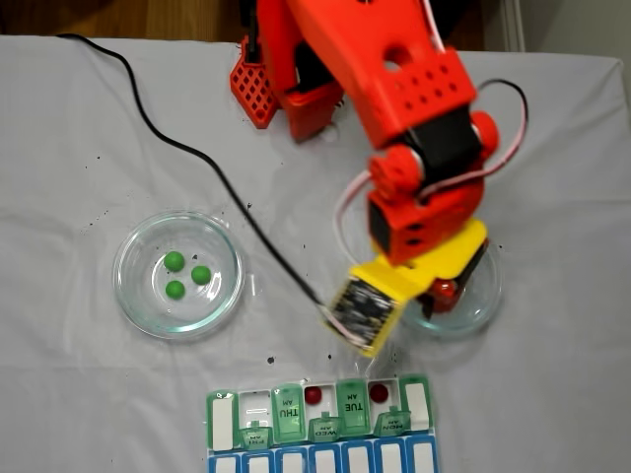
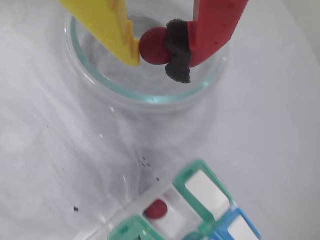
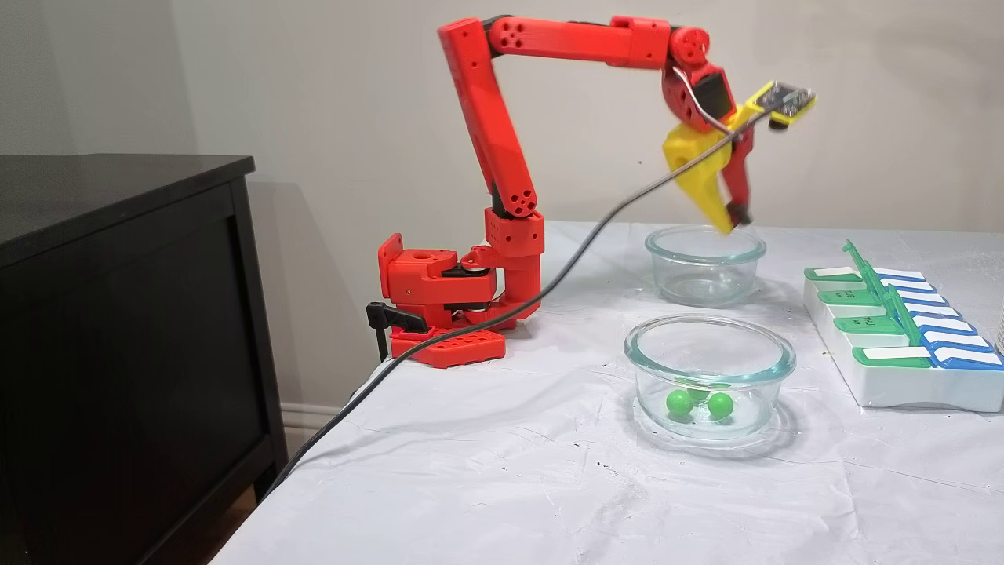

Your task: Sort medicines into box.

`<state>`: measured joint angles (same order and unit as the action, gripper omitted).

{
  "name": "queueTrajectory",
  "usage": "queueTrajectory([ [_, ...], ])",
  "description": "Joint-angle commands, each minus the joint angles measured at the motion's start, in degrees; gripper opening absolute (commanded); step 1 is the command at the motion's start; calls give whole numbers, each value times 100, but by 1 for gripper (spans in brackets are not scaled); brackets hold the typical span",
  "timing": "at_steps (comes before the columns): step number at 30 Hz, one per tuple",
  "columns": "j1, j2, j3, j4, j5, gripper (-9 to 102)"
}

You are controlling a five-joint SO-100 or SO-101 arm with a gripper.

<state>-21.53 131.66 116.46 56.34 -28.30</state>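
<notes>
Because the dark red pill [image 2: 154, 46] is round and is held only at its two sides, it could roll out of the claw [image 2: 152, 47] on the way to the box [image 2: 205, 192]; I judge a quick swing or a small loosening would be enough.

Nearest in the side fixed view stands the dish [image 3: 710, 369] with three green pills [image 3: 679, 402], untouched. To its right lies the box, lids up. From above, two red pills [image 1: 315, 395] already sit in its white compartments.

Farther back is the second glass dish [image 3: 704, 263]. Just over it, the claw is pinching the red pill between the yellow finger [image 2: 107, 25] and the black pad of the red finger [image 2: 212, 25].
</notes>
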Motion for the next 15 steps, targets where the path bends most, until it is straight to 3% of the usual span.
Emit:
queueTrajectory([
  [1, 861, 835, -334, -422, 18, 0],
  [6, 1969, 773, 281, -1547, -316, 0],
  [15, 2522, -545, 396, -2435, -729, 0],
])
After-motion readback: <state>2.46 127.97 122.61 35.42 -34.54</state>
